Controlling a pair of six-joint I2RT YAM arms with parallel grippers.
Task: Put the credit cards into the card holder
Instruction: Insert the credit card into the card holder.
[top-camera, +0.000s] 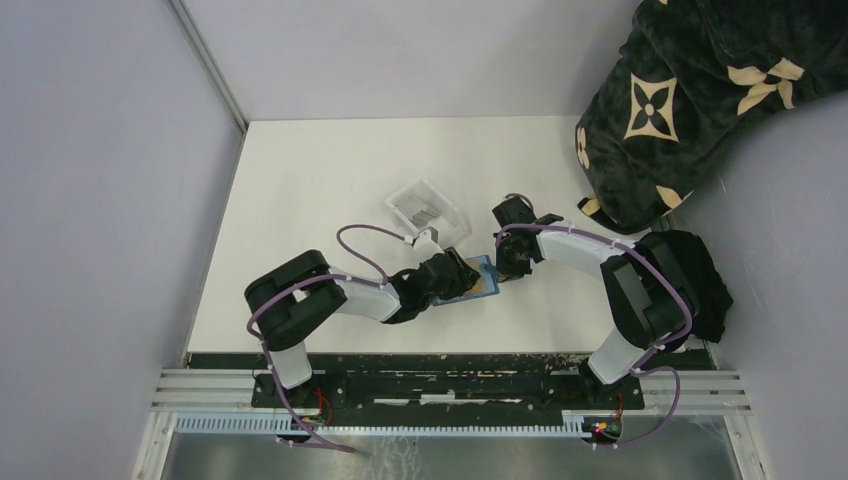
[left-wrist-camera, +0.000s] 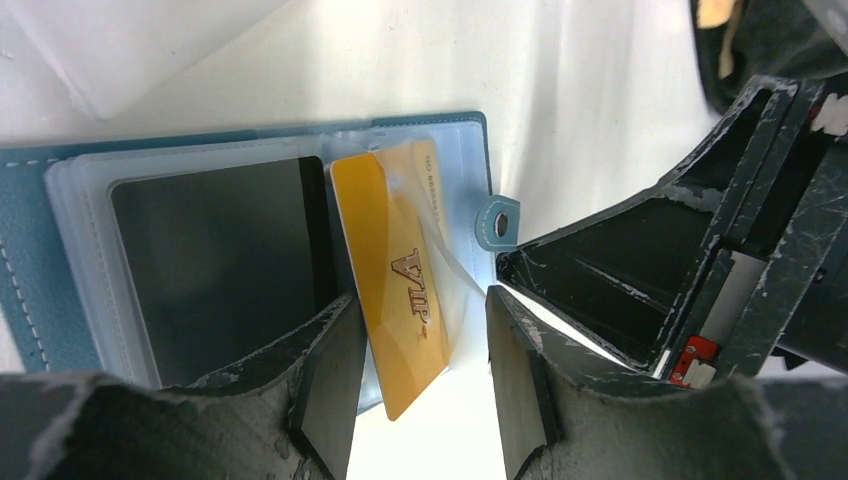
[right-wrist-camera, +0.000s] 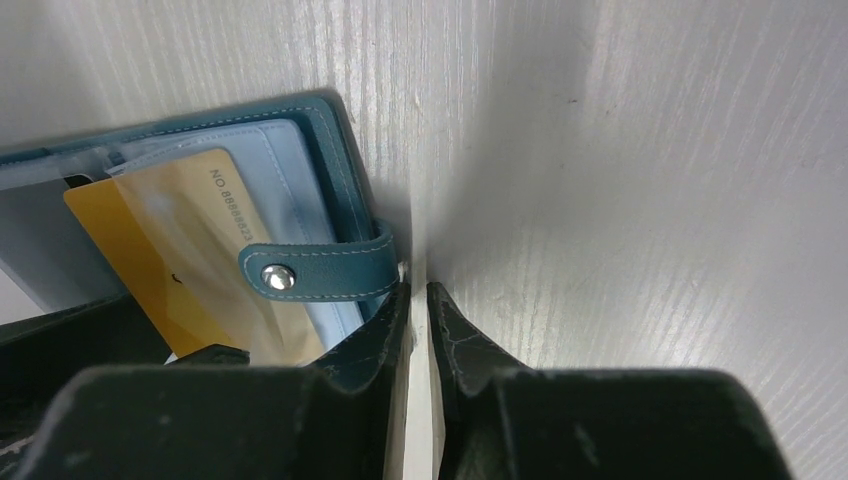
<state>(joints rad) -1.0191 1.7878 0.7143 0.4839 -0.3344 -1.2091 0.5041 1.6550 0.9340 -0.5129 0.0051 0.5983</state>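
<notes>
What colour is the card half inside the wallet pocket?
The card is gold-yellow with VIP lettering; the left wrist view shows it best.

Far end of gold card under cloudy sleeve; left side of card holder off-frame.

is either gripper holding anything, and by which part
Nothing is held. The left gripper is open around the gold card without touching it; the right gripper, nearly shut, is empty beside the card holder.
</notes>
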